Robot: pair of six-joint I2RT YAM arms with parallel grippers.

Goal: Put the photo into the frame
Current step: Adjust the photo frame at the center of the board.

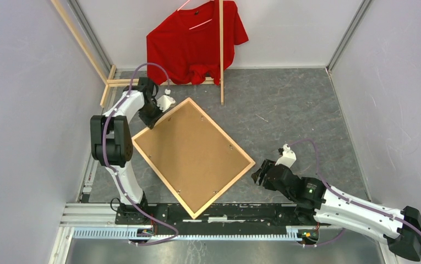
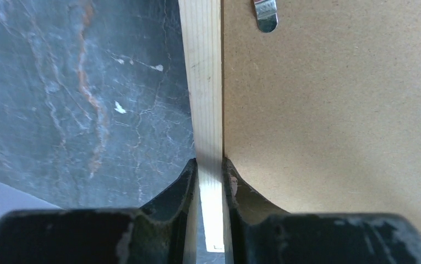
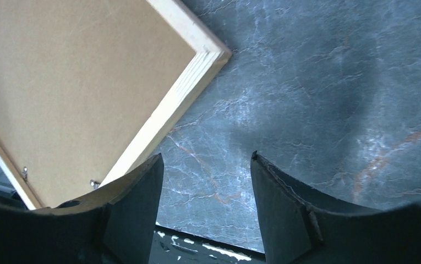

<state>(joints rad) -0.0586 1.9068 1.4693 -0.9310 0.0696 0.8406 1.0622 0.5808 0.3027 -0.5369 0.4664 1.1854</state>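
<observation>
The frame (image 1: 220,130) lies face down on the desk (image 1: 296,110), turned like a diamond, with the brown board (image 1: 194,154) filling its back. From here I can't see the photo at all (it may be under that board, I can't tell). The left fingers (image 2: 186,181) are clenched on the far-left wooden rail, one finger outside it and one on the board side. The right fingers (image 3: 147,181) stand released over bare desk, just beside the frame's right corner and holding nothing.

The frame looks light and stiff, so I'd say a pinch on a rail near a corner suits it. The pane underneath is presumably fragile, so no dropping or twisting. The small metal clips (image 2: 265,14) hold the board, and they look fiddly for such broad fingers. A glossy print would be thin, floppy and slippery, and best taken by an edge.
</observation>
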